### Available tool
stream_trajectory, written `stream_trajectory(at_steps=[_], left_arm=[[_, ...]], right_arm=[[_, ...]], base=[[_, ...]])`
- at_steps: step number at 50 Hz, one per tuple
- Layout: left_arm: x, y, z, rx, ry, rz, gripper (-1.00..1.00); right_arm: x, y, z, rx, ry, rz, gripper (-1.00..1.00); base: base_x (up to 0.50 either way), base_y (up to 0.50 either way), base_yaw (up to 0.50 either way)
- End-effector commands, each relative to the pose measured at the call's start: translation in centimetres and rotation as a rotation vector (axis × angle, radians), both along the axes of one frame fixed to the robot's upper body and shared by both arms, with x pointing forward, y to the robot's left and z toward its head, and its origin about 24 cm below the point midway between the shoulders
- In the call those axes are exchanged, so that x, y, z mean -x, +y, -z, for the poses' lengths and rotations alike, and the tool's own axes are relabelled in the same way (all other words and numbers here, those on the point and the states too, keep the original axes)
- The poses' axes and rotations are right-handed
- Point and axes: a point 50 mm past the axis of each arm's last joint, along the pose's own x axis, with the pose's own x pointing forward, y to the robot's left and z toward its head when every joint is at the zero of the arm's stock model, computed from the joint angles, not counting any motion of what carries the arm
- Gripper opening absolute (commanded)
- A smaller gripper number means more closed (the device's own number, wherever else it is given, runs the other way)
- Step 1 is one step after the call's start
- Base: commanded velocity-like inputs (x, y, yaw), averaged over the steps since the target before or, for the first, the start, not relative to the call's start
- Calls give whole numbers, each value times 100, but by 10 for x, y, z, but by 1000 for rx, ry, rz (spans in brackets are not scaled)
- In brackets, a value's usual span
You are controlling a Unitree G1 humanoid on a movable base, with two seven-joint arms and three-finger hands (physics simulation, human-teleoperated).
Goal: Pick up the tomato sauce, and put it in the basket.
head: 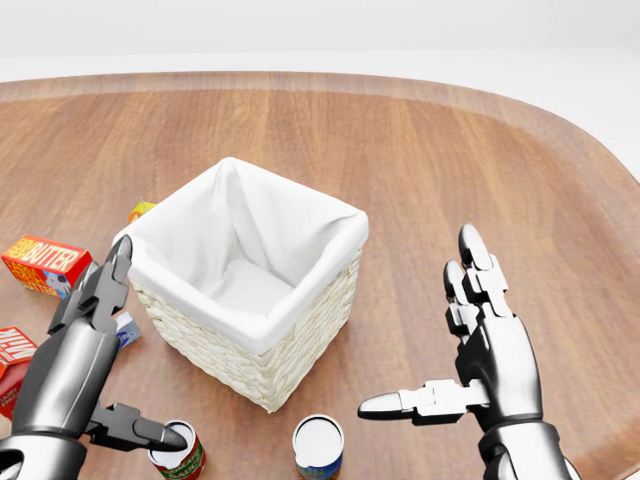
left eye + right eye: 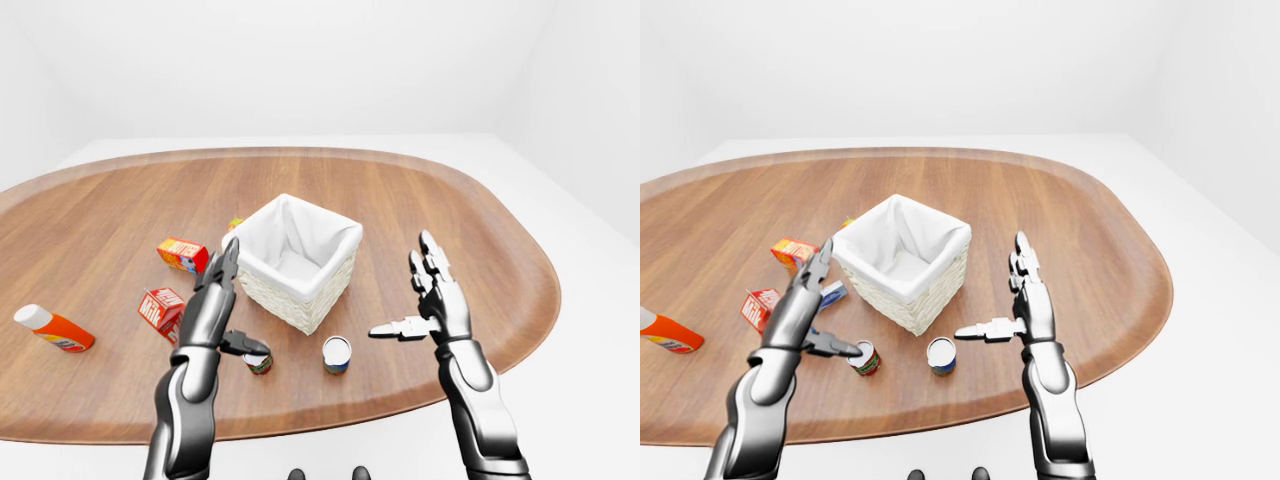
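The robot's left hand (image 1: 75,365) hovers with fingers spread, its thumb over the red-labelled tomato sauce can (image 2: 867,358) standing on the oval wooden table (image 2: 450,215), below the white-lined wicker basket (image 1: 250,280). The right hand (image 1: 480,345) hangs open too.
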Motion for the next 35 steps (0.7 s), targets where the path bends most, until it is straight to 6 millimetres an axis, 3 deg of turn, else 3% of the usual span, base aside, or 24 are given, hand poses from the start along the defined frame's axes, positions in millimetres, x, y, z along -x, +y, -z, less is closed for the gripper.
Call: stream_trajectory(at_steps=[1, 35], left_arm=[[1, 0, 5, -7, 17, -7, 100], [-3, -6, 28, -19, 51, 9, 100]], right_arm=[[0, 0, 0, 1, 1, 0, 100], [-1, -1, -1, 2, -2, 4, 100]], base=[[0, 0, 0], [0, 0, 0]])
